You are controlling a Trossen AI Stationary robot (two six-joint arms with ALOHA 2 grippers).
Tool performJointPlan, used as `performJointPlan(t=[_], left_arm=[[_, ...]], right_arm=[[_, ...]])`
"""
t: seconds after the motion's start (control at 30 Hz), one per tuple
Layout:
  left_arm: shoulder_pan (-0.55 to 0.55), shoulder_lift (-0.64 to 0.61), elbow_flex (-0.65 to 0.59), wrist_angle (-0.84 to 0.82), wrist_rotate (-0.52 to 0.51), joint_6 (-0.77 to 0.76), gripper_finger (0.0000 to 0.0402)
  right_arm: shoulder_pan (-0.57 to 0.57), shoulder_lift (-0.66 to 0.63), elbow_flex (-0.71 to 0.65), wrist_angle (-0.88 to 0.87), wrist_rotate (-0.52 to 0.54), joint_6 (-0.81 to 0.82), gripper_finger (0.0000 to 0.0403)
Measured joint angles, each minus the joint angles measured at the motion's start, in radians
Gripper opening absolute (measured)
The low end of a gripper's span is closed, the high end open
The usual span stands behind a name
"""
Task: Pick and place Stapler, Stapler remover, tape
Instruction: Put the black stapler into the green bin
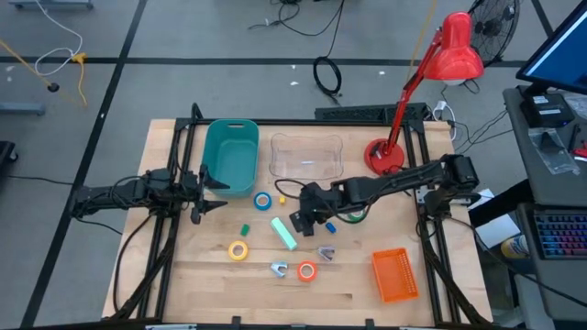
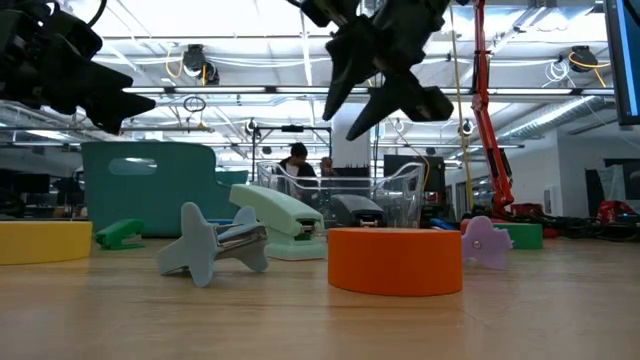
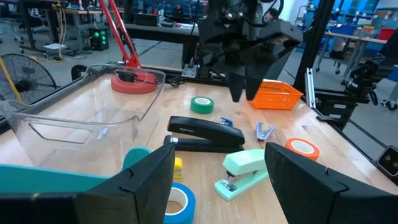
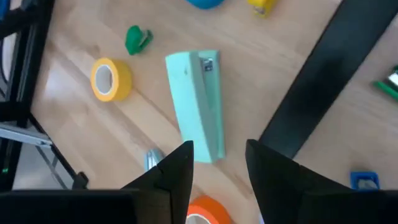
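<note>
The right wrist view shows the right gripper [image 4: 217,163], fingers parted and empty, above the mint stapler [image 4: 196,102], which looks rigid, smooth plastic, best pinched across its narrow sides.

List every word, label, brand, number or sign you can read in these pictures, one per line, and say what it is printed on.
None can be read.
The mint stapler, black stapler and tape rolls, such as the orange roll, show no readable print.
The monitor at the high view's edge is cut off, with nothing legible.
The keyboard keys are too small to read.
</note>
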Motion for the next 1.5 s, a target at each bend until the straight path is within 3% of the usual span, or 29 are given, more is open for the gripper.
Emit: performJointPlan(t=[0.6, 0.8, 1.07, 1.3, 1.5], left_arm=[[0.0, 0.0, 0.0, 0.0, -0.001, 0.001, 0.0253], [0.0, 0.0, 0.0, 0.0, -0.001, 0.001, 0.0253], [0.0, 0.0, 0.0, -0.001, -0.002, 0.023, 0.0253], [0.0, 0.0, 0.0, -0.001, -0.002, 0.03, 0.0253], [0.0, 0.0, 0.0, -0.001, -0.002, 0.031, 0.0253]], right_arm=[[-0.041, 0.001, 0.0, 0.01, -0.014, -0.076, 0.0145], [-0.049, 0.001, 0.0, 0.003, -0.078, -0.076, 0.0196], [-0.045, 0.001, -0.001, -0.082, -0.044, -0.078, 0.0279], [-0.045, 0.042, -0.002, -0.091, -0.03, -0.068, 0.0292], [-0.045, 0.114, -0.003, -0.079, -0.106, -0.062, 0.0289]])
